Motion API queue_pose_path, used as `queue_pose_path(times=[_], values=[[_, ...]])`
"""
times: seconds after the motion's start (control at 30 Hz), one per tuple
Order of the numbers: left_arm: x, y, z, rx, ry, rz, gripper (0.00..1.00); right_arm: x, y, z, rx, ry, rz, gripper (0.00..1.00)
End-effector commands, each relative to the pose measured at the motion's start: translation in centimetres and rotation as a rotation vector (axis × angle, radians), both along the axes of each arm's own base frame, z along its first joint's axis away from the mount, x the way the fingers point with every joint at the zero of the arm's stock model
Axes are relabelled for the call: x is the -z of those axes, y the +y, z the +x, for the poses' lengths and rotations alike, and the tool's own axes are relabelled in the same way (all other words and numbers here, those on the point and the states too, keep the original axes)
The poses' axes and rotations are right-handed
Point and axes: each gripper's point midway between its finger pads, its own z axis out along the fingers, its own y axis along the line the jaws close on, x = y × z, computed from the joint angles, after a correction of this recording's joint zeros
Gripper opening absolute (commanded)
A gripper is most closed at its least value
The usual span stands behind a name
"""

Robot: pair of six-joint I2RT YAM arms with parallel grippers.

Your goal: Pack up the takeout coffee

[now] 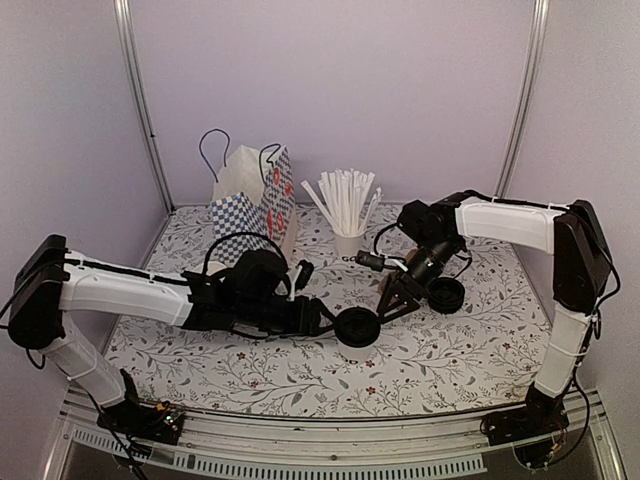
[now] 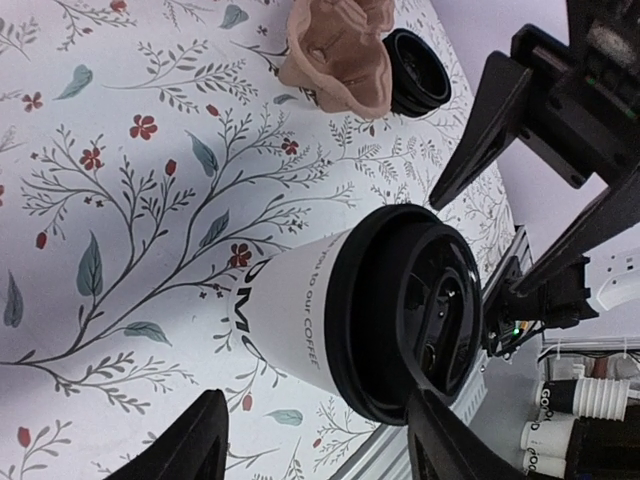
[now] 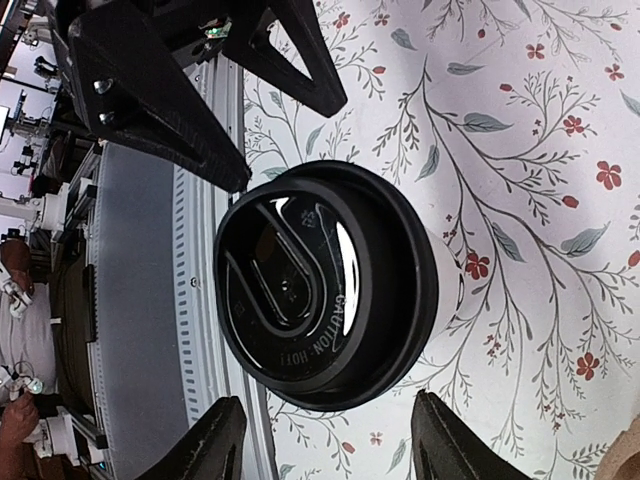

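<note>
The takeout coffee [image 1: 357, 329], a small white paper cup with black lettering and a round black lid, stands upright on the flowered table, front centre. In the left wrist view the coffee [image 2: 300, 300] sits just beyond my open left gripper [image 2: 315, 400], between the lines of its fingers and not gripped. In the right wrist view its lid [image 3: 320, 290] lies just past my open right gripper [image 3: 328, 400]. From above, my left gripper [image 1: 325, 318] is at the cup's left. My right gripper [image 1: 398, 300] hangs open at its upper right.
A white cup of white straws [image 1: 348, 238] stands at the back centre. Paper bags [image 1: 255, 200], one blue-checked, stand at the back left. A loose black lid [image 1: 446, 294] lies right of the right gripper. A brown moulded paper piece [image 2: 340, 55] lies beside that lid.
</note>
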Motion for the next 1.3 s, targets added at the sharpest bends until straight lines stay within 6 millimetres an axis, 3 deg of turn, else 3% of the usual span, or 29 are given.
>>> queue_pose_path(times=[0.0, 0.27, 0.47, 0.77, 0.93, 1.07, 1.17, 1.27], values=[[-0.6, -1.7, -0.1, 0.035, -0.015, -0.046, 0.63, 0.4, 0.8, 0.6, 0.002, 0.014, 0.024, 0.59], [0.3, -1.6, 1.7, 0.038, -0.031, -0.009, 0.61, -0.2, 0.7, -2.1, -0.04, 0.049, 0.058, 0.58], [-0.7, -1.5, 2.9, 0.031, -0.063, -0.017, 0.61, -0.3, -0.2, -3.3, -0.047, 0.061, 0.045, 0.58], [-1.4, -0.5, 1.9, 0.041, -0.064, -0.027, 0.61, -0.3, -0.9, -4.3, -0.053, 0.075, 0.031, 0.59], [-2.5, 0.5, 0.3, 0.075, -0.126, -0.043, 0.61, -0.5, -1.1, -4.1, -0.053, 0.044, 0.028, 0.59], [-4.7, 0.6, -0.4, 0.108, -0.246, -0.032, 0.62, -0.6, -1.4, -3.4, -0.037, 0.016, 0.035, 0.59], [-6.8, -0.1, -0.6, 0.151, -0.35, -0.017, 0.63, -1.7, -1.5, -2.3, -0.018, -0.044, 0.059, 0.59], [-7.2, -0.4, -1.1, 0.205, -0.398, 0.048, 0.63, -3.4, -1.9, -0.7, 0.023, -0.116, 0.089, 0.59]])
